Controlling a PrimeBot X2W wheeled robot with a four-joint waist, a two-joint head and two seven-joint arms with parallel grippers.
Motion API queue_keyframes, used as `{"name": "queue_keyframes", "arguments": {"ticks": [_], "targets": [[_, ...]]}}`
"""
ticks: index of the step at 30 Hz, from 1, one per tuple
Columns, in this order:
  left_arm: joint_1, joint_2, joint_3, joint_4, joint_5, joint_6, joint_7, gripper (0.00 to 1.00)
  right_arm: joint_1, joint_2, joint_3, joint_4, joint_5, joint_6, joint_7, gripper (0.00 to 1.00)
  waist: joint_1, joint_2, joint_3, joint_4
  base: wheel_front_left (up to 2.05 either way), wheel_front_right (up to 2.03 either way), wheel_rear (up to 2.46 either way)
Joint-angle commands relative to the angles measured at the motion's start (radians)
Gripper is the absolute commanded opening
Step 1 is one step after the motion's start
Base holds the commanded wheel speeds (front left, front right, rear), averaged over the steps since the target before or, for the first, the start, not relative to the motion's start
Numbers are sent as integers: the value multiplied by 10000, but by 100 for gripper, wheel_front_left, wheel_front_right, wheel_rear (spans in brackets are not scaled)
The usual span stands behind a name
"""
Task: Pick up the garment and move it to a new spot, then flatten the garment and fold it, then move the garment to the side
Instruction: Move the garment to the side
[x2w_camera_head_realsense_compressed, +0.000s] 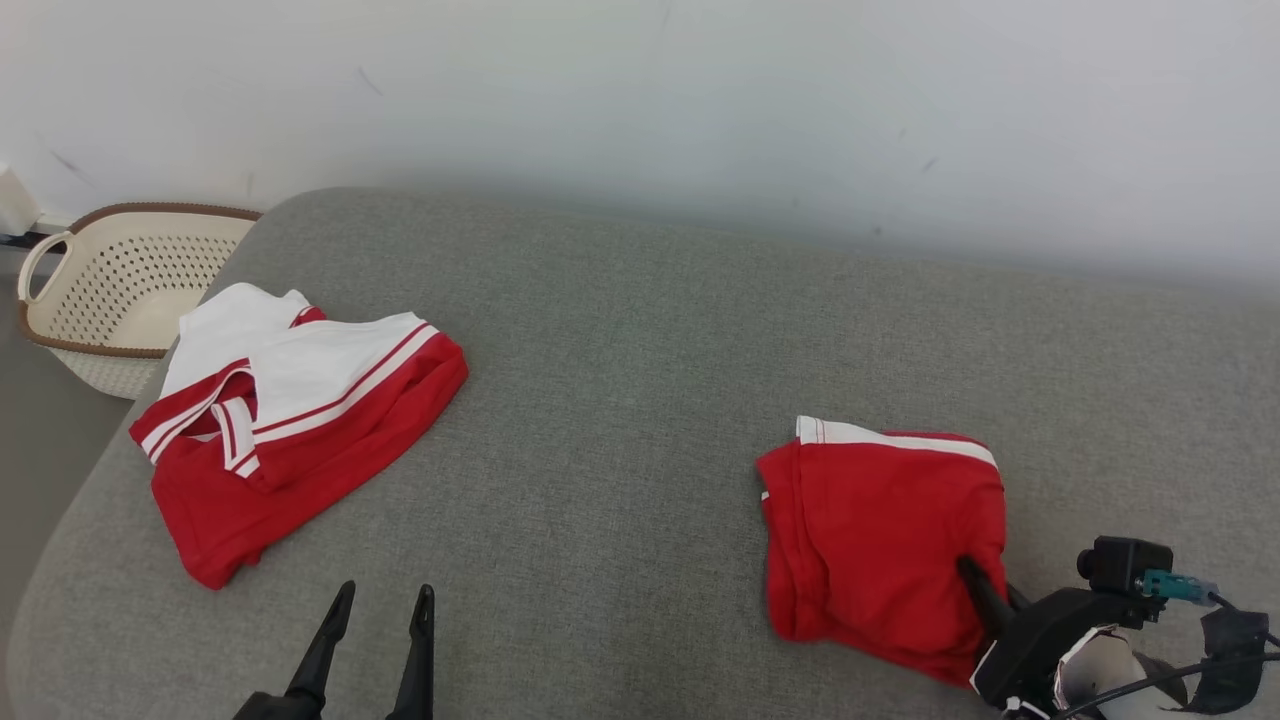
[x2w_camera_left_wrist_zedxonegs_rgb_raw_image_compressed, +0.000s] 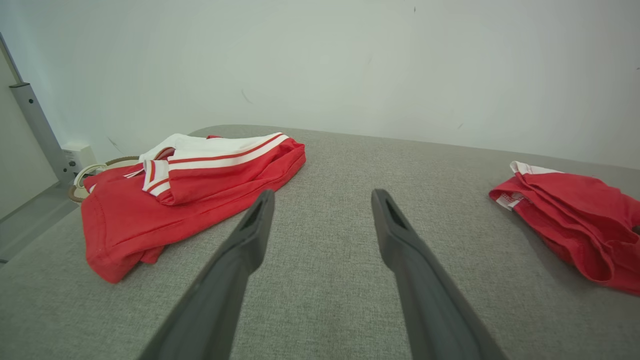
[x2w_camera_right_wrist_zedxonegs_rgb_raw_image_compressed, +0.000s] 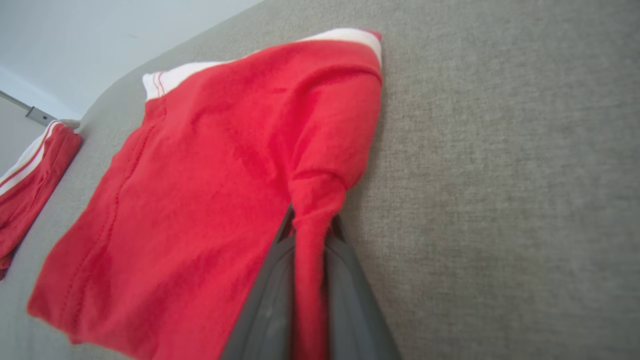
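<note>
We count two red-and-white garments on the grey fabric tabletop (x2w_camera_head_realsense_compressed: 620, 380), one cream laundry basket (x2w_camera_head_realsense_compressed: 110, 290) off its far left corner, and two tools. The folded red garment (x2w_camera_head_realsense_compressed: 885, 530), edged with a white band, lies toward the right side, well apart from the other garment (x2w_camera_head_realsense_compressed: 290, 430), which is loosely heaped at the left near the basket. The right tool (x2w_camera_head_realsense_compressed: 972, 572) reaches in from the lower right, clenched on a pinched ridge at the folded garment's right edge. The left tool (x2w_camera_head_realsense_compressed: 385, 595) hovers low over bare fabric, fingers spread and grasping nothing, pointing toward the wall (x2w_camera_head_realsense_compressed: 700, 90).
</note>
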Motion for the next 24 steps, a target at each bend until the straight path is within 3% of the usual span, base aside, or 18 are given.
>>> {"name": "queue_keyframes", "arguments": {"ticks": [1,14,24], "targets": [[141,5,55,8,-35,42,-48,100,-219,-227,151,77,-124,9,-210,0,-1,0,2,-85,0,0,0],[-282,0,270,-888,-122,7,-48,100,-2999,-1664,1860,444,-1760,9,-568,0,-1,0,1112,-1304,0,0,0],[-728,143,668,-2013,-19,-96,-48,100,-5065,-2567,2905,686,-2129,7,-362,0,-1,0,2499,-2081,0,0,0]]}}
